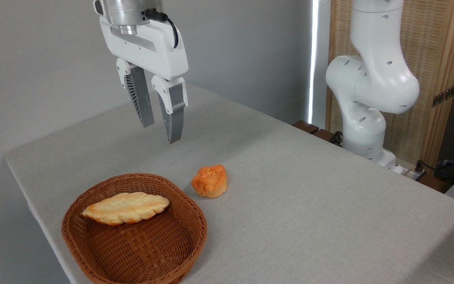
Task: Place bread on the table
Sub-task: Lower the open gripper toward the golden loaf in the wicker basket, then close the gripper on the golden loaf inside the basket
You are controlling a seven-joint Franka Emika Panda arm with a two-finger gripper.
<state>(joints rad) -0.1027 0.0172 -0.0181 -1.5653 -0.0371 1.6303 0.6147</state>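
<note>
The bread (126,207), a long braided loaf with a golden crust and pale patches, lies in the far half of a brown wicker basket (105,262) at the table's near left corner. The table (309,205) has a light grey top. My gripper (160,132) hangs well above the table, behind the basket and slightly to its right. Its two grey ribbed fingers (172,118) point down, spread apart, with nothing between them.
A small round orange bun (210,181) sits on the table just right of the basket. The arm's white base (365,130) stands at the table's far right edge, before a wooden screen (440,59). A grey wall runs behind.
</note>
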